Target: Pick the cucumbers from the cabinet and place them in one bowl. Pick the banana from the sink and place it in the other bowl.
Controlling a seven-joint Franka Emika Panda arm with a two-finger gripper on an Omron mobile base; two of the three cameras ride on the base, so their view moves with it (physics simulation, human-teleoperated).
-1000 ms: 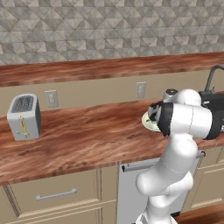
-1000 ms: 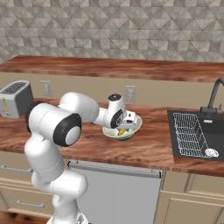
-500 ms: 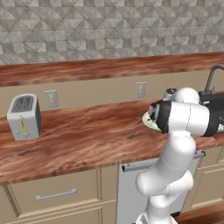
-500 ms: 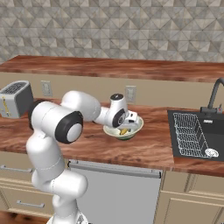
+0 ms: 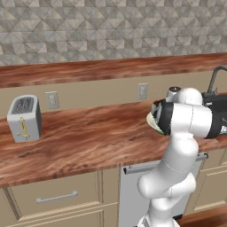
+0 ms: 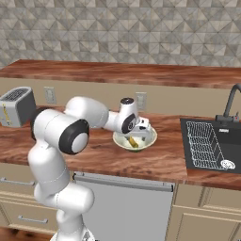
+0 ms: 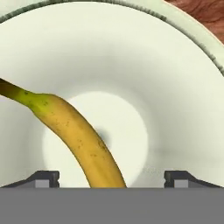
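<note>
The gripper [image 7: 112, 177] hangs just over the bowl [image 7: 183, 87] with its jaws spread wide: the 2 fingertips [image 7: 43, 178] stand far apart near the bottom corners of the hand view, and neither touches anything. The banana [image 7: 78, 135] lies loose in the bowl between them, its dark stem end pointing to the left edge of that view and its thick end running down out of sight under the hand. It rests on the pale bowl floor and up 1 side wall.

In the right base view the bowl [image 6: 147, 141] sits on the wooden counter [image 6: 141, 157], left of the sink [image 6: 212, 153], and the banana [image 6: 133, 142] shows as a small yellow shape inside it, just below the gripper [image 6: 140, 126]. The sink holds a wire rack [image 6: 203, 148] and a round drain [image 6: 228, 164]. In the left base view the arm [image 5: 186, 119] hides most of the bowl [image 5: 153, 124]; a toaster [image 5: 24, 117] stands far off to the left on the same counter.

Half a second ago the hand was down at the bowl in much the same place with the jaws closed on the banana; now they have sprung apart and the fruit is free. The bowl has moved a little to the right; toaster and cameras have not shifted.
</note>
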